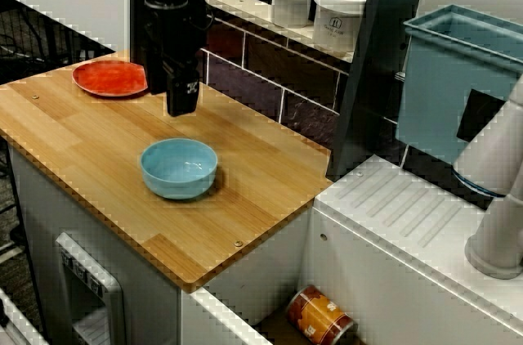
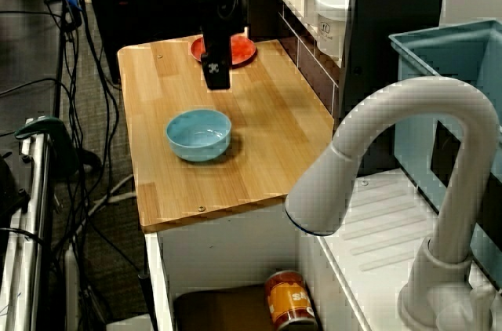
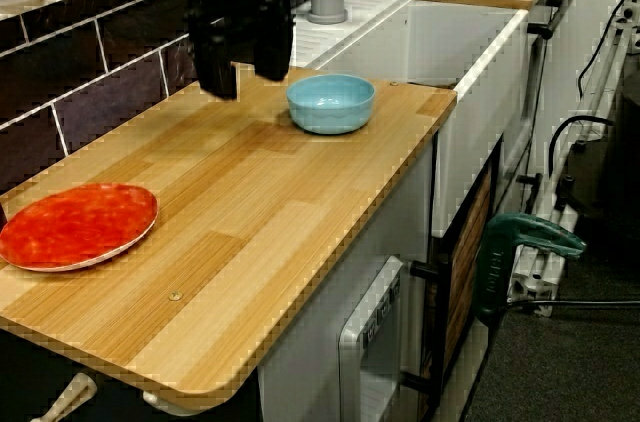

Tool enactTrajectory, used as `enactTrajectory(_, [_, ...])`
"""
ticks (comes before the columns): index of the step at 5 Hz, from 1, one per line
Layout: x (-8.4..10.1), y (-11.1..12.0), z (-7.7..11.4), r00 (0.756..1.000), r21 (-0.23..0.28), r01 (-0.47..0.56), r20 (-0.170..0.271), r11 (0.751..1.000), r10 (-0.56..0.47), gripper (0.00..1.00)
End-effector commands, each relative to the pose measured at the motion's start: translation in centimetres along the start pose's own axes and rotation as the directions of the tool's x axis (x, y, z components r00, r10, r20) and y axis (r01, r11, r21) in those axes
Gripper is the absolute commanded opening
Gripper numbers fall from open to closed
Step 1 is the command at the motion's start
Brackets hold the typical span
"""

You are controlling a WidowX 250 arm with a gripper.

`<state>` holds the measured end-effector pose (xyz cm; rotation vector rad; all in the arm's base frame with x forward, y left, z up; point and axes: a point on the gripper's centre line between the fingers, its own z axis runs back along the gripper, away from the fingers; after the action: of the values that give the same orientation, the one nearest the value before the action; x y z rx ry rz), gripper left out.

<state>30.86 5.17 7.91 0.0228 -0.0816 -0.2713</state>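
As my pincer [image 3: 243, 67] hangs over the wooden counter [image 1: 82, 141], its two fingers stand apart with bare wood showing in the gap between them. They are spread and hold nothing, which the low view along the counter shows best. Nearest to me is the light-blue bowl [image 1: 179, 168], upright and empty on the wood. In the view from above it sits nearer than my pincer and a little to the right, clear of my fingers. To my left and slightly farther back, the red plate [image 1: 110, 78] lies flat at the counter's far left corner, so I am between plate and bowl. Behind me the dark tiled wall carries a shelf with two white jars [image 1: 339, 16] — lids on. Right of the counter is the sink, where a can [image 1: 320, 316] lies on its side and the white tap [image 2: 392, 127] arches above.
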Motion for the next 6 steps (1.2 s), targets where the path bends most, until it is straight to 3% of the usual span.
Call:
enactTrajectory(1, [-0.8, -0.6, 3.5, 0.997, 0.027, 0.059, 0.051, 0.998, -0.060, 1.00])
enactTrajectory(3, [-3.2, -2.6, 3.4, 0.993, 0.048, 0.102, 0.047, 0.994, -0.105, 1.00])
enactTrajectory(4, [-3.8, -2.2, 3.2, 0.997, 0.026, 0.078, 0.014, 0.997, -0.079, 1.00])
enactTrajectory(5, [-4.3, -1.5, 2.1, 0.999, 0.034, 0.034, 0.004, 0.999, -0.034, 1.00])
enactTrajectory(6, [-4.8, -2.0, 1.0, 0.999, 0.032, 0.012, -0.034, 0.999, -0.010, 1.00])
